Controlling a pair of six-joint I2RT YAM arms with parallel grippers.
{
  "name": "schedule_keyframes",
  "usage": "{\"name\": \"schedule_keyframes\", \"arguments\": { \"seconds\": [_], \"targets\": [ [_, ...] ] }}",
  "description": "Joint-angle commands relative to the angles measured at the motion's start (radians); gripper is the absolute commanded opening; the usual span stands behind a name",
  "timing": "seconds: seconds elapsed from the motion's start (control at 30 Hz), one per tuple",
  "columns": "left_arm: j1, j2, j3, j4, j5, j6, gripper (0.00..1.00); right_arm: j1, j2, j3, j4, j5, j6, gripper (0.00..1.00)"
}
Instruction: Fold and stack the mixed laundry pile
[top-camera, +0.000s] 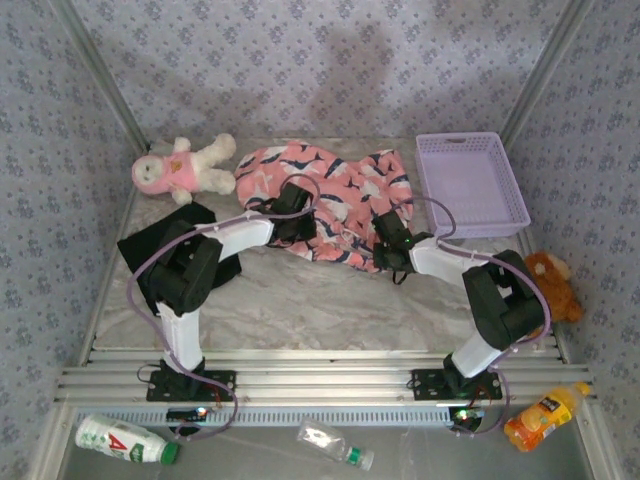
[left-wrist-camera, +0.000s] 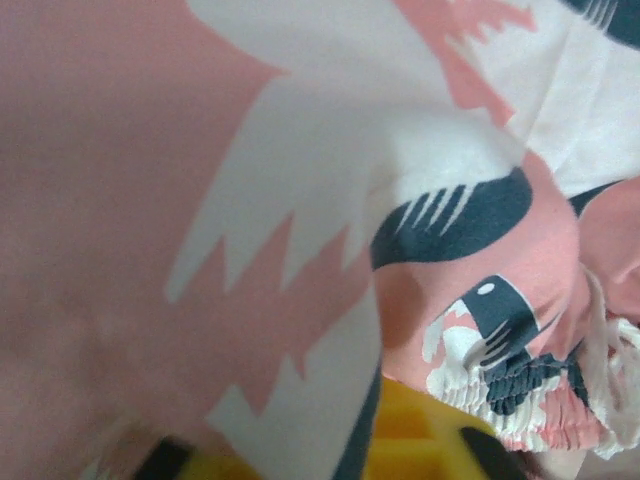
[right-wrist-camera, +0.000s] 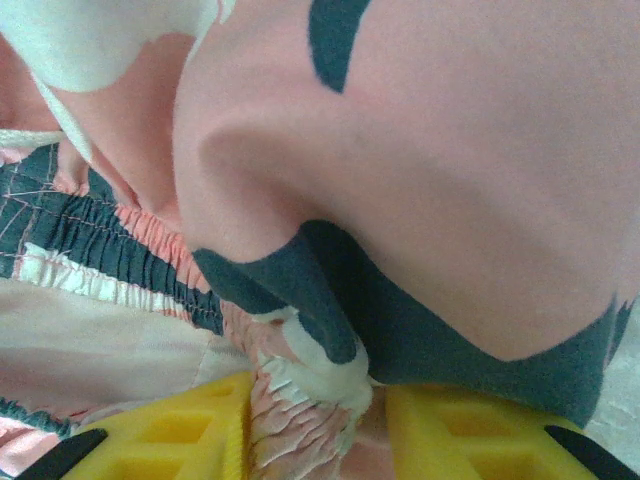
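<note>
The pink garment (top-camera: 335, 195), printed with dark and white bird-like shapes, lies crumpled at the back middle of the table. My left gripper (top-camera: 291, 216) presses into its left part. In the left wrist view the pink garment (left-wrist-camera: 150, 200) drapes over the yellow fingers (left-wrist-camera: 425, 440), and the left gripper (left-wrist-camera: 335, 445) is shut on a fold of it. My right gripper (top-camera: 388, 240) is at the garment's right front edge. In the right wrist view that gripper (right-wrist-camera: 315, 425) is closing on a bunched elastic hem of the pink garment (right-wrist-camera: 420, 150). The black T-shirt (top-camera: 165, 240) lies flat at the left, partly under the left arm.
A pink-and-white plush toy (top-camera: 185, 168) lies at the back left. A lavender mesh basket (top-camera: 470, 185) stands at the back right. A brown plush toy (top-camera: 555, 282) sits by the right arm. Bottles (top-camera: 125, 440) lie below the table's near rail.
</note>
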Motion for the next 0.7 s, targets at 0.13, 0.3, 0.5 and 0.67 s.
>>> {"name": "schedule_keyframes", "arguments": {
  "seconds": [0.13,0.3,0.5,0.67],
  "targets": [
    [0.049,-0.146,0.014,-0.092,0.187,0.005,0.00,-0.018,0.037,0.025,-0.012,0.014,0.011,0.27],
    [0.092,-0.245,-0.004,-0.255,0.393,0.018,0.00,-0.020,0.023,0.043,0.006,0.025,-0.006,0.03],
    [0.092,-0.323,-0.193,-0.327,0.514,-0.013,0.00,-0.019,-0.035,0.038,0.007,0.028,-0.034,0.00],
    [0.100,-0.353,-0.316,-0.369,0.548,0.001,0.00,-0.018,-0.100,-0.007,-0.019,0.032,-0.044,0.00]
  ]
}}
